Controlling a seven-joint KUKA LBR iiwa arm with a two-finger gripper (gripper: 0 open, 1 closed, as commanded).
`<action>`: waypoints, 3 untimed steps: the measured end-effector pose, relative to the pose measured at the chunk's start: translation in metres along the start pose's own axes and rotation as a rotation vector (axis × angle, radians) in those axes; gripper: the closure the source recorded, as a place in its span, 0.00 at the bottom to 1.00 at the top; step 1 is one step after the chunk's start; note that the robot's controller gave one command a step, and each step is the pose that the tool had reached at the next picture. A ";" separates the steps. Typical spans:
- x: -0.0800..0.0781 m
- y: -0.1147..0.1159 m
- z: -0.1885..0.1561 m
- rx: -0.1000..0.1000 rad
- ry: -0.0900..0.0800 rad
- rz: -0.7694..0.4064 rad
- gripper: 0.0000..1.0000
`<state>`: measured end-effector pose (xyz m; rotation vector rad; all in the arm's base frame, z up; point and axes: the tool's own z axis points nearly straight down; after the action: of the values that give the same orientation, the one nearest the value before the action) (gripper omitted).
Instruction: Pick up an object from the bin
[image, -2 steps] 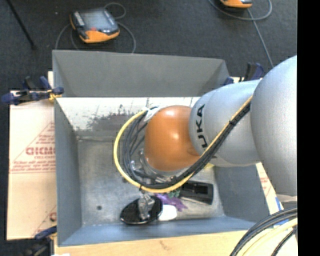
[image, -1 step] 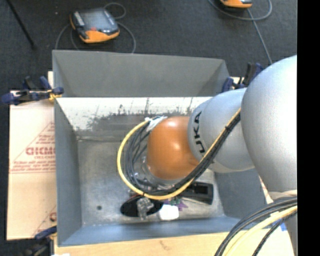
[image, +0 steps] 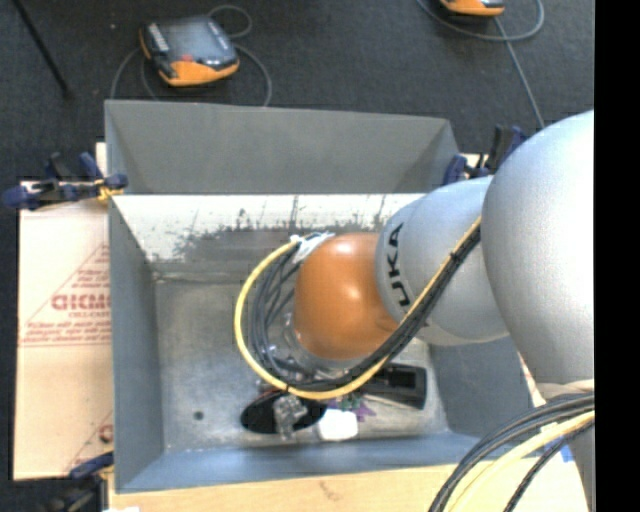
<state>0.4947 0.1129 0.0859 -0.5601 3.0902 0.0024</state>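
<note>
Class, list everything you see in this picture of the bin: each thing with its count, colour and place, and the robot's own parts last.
bin: one, grey metal, middle of the view.
flat thing: one, black, by the front wall, left of the end effector.
lump: one, white, by the front wall, right of the end effector.
scrap: one, purple, small, just above the lump; kind unclear.
block: one, black, under the arm, furthest right.
devices: two, orange and grey, on the dark floor behind the bin; one cut by the top edge.
arm: one, silver-grey, reaching in from the right.
cover: one, orange, on the wrist.
cables: yellow and black, looped round the cover.
end effector: one, metallic, low near the front wall.
</note>
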 end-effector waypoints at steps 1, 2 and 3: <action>0.000 0.001 -0.002 0.000 0.001 -0.002 1.00; 0.001 0.000 -0.007 0.001 -0.001 -0.002 1.00; 0.001 0.000 -0.015 0.002 -0.004 0.000 1.00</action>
<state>0.4938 0.1123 0.1006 -0.5595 3.0858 0.0008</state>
